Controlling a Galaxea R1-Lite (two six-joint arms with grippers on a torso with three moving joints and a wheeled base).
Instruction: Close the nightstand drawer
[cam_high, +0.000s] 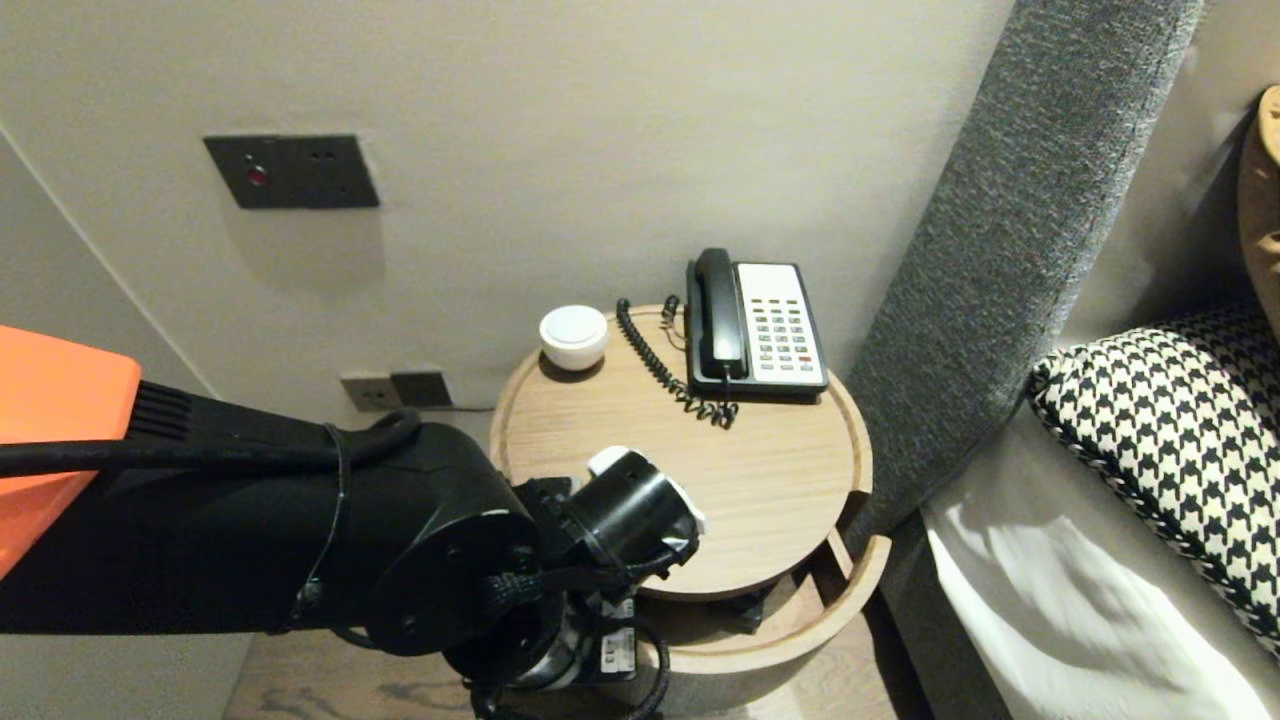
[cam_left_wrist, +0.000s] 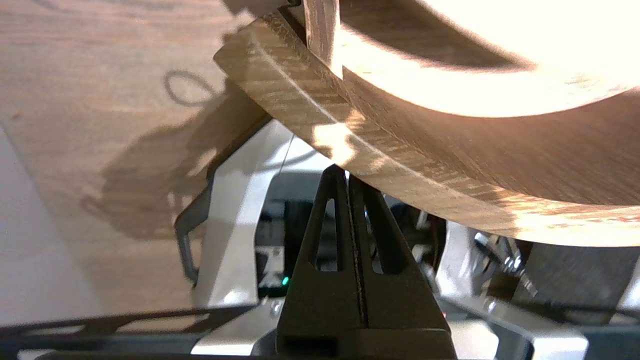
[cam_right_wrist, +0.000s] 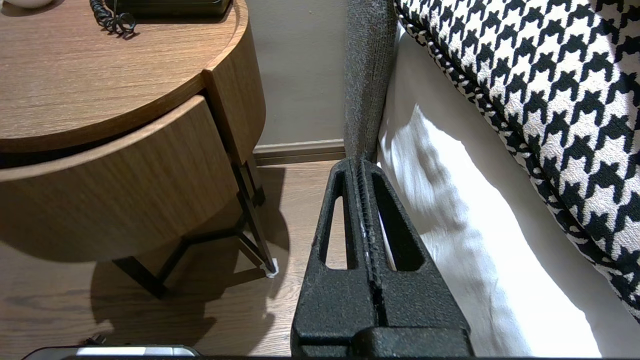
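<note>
Below the front edge of the bedside table, left tool is clenched on nothing, tip just under the drawer, which stands partly out, not flush; right tool idles clenched by the bed.

The drawer was a curved one of light, plainly grained wood, matching the round bedside table that housed it. It stood level and partly pulled out, jutting from under the tabletop at about 5 o'clock. A dark gap showed between the tabletop's edge and its bowed front.
</note>
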